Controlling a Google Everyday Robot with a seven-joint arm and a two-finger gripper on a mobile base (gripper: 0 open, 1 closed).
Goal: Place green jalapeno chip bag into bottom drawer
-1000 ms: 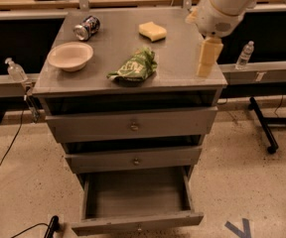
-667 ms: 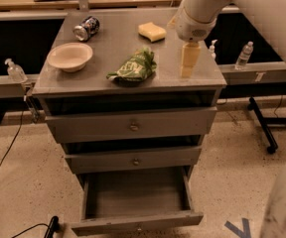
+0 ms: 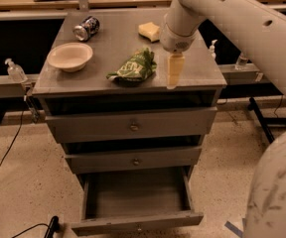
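The green jalapeno chip bag [image 3: 134, 67] lies crumpled on the grey cabinet top [image 3: 197, 71], near its front edge. My gripper [image 3: 175, 81] hangs from the white arm just to the right of the bag, above the cabinet top's front right part, with its pale fingers pointing down. It holds nothing that I can see. The bottom drawer [image 3: 137, 225] is pulled open below, a deep tray with nothing in it, its flat front and small knob toward me.
A pale bowl [image 3: 69, 56] sits at the left of the top. A dark soda can [image 3: 86, 28] lies at the back left, a yellow sponge [image 3: 149, 30] at the back. The two upper drawers [image 3: 132, 127] are shut. A clear bottle [image 3: 15, 71] stands at left.
My arm has swung left and toward the front, bringing the gripper from the top's right edge to right beside the chip bag. The bag and drawer have not moved.
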